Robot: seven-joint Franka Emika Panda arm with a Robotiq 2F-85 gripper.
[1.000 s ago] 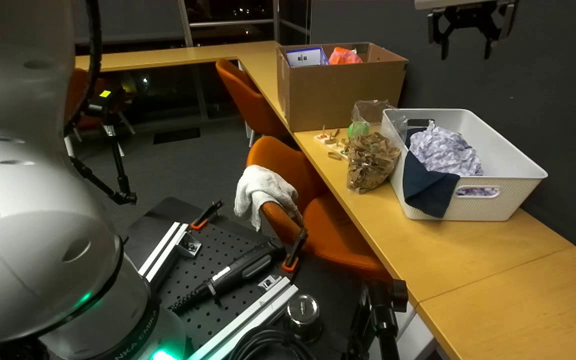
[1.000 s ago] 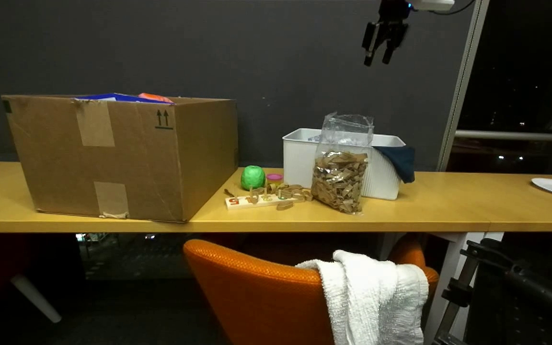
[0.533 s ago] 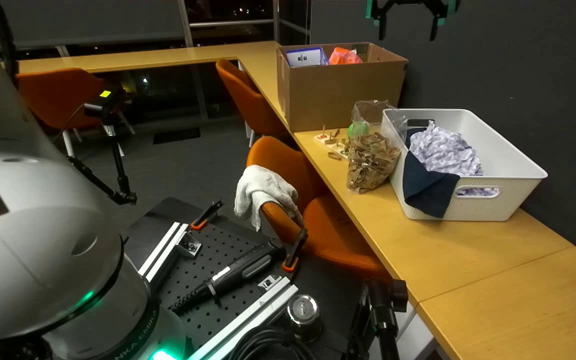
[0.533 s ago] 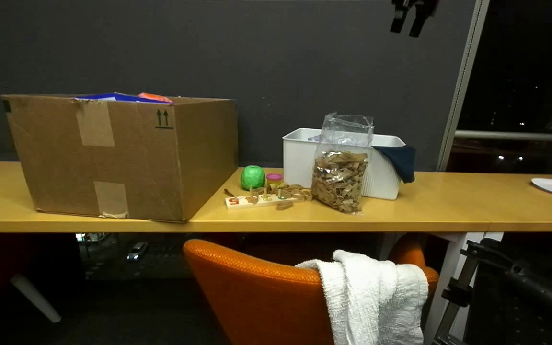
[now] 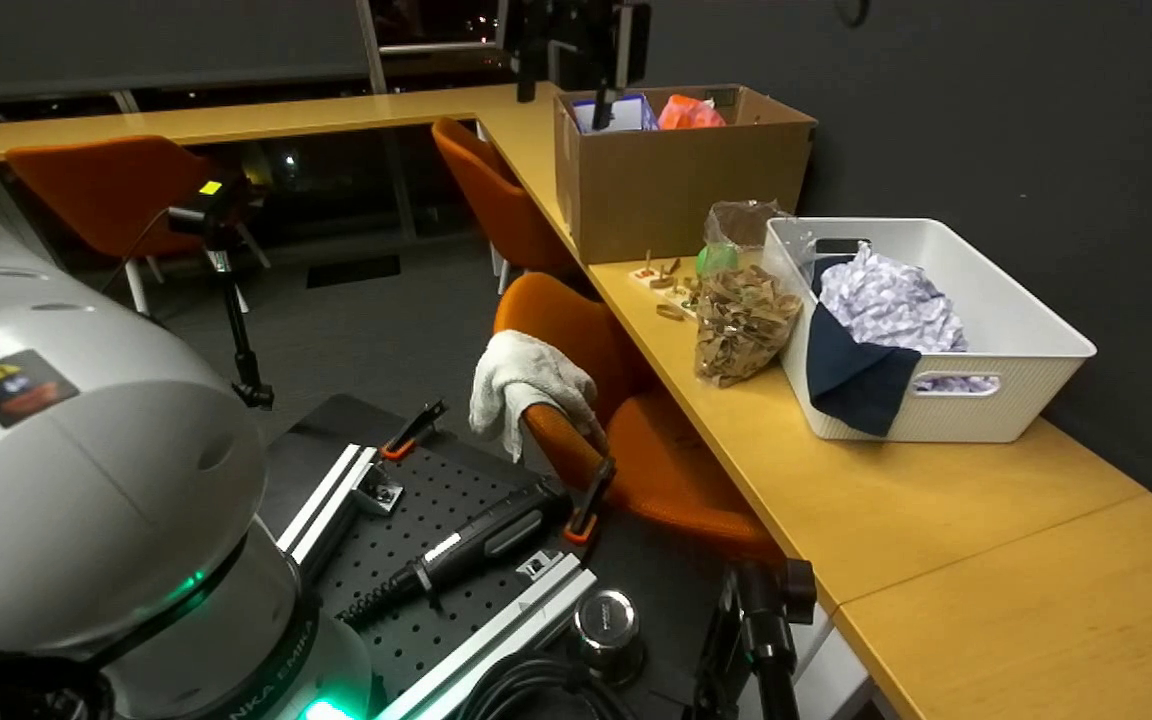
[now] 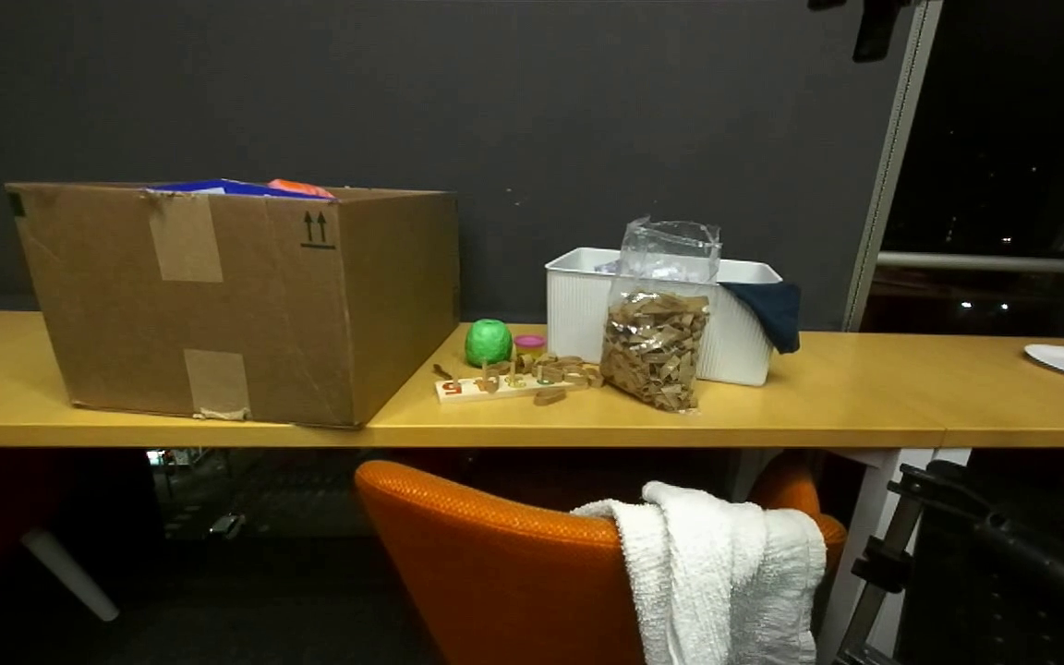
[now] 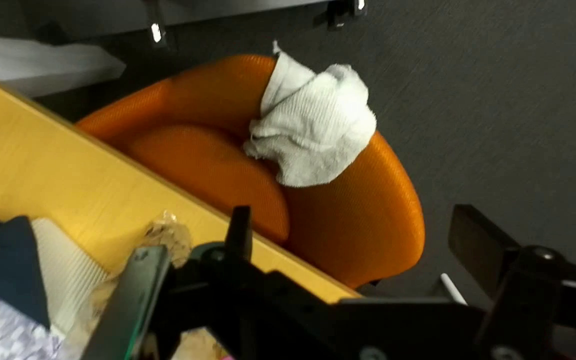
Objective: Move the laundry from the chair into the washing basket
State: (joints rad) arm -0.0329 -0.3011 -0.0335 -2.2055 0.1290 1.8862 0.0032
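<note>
A white towel (image 5: 533,380) hangs over the backrest of an orange chair (image 5: 676,460). The towel also shows in an exterior view (image 6: 717,573) and in the wrist view (image 7: 318,125). The white washing basket (image 5: 1011,300) stands on the table. It holds a crumpled pale patterned cloth (image 5: 891,305), and a navy cloth (image 5: 856,370) hangs over its rim. My gripper (image 5: 564,95) is open and empty, high above the scene. In the wrist view its fingers (image 7: 353,215) are wide apart, and the towel lies beyond them, untouched. It is partly cut off in an exterior view (image 6: 874,32).
A clear bag of brown strips (image 5: 741,325) stands against the basket. A cardboard box (image 5: 686,185) is farther along the table (image 5: 936,520). A green ball (image 6: 488,343) and a wooden peg board (image 6: 495,388) lie between. A black stand (image 5: 766,630) rises near the table edge.
My gripper has swung left in an exterior view, away from above the basket side, and has turned. In an exterior view it rises right, partly out of frame. Towel and basket have not moved.
</note>
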